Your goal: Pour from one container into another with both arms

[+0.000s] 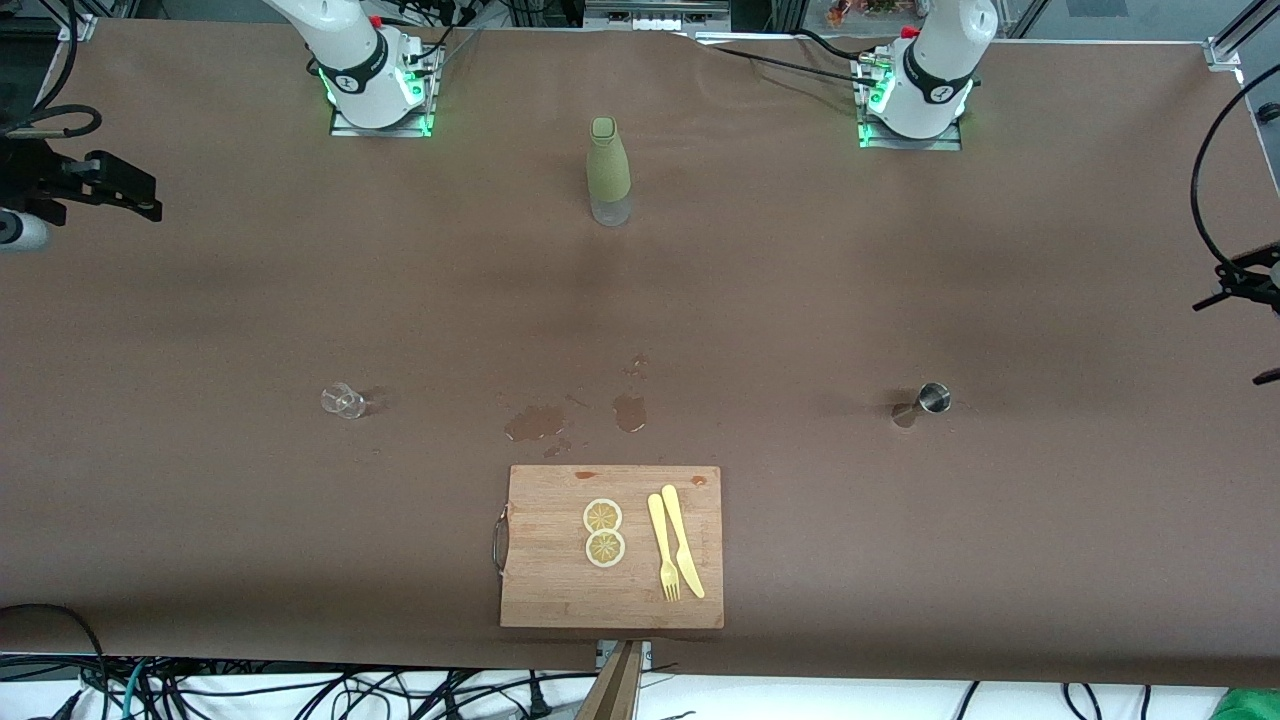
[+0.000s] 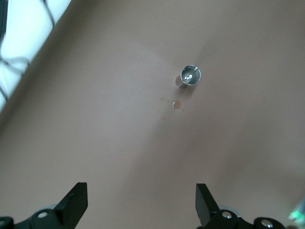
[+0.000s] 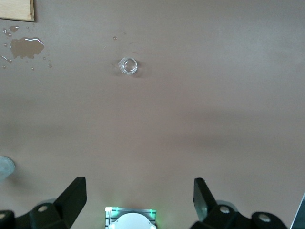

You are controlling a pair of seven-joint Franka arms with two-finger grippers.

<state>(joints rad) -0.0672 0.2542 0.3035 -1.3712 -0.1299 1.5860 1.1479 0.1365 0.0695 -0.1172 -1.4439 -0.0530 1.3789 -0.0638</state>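
Front: high, facing the arm bases, whole table.
Wrists: high, looking down; each shares one cup with front.

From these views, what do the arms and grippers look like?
Both arms are white with black joint bands, on bases glowing green; black cables trail from each. Left gripper and right gripper have black fingers on black bodies with silver screws, both open.

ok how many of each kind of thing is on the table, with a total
bottle: 1
glass: 1
jigger: 1
board: 1
lemon slices: 2
fork: 1
knife: 1
total: 8
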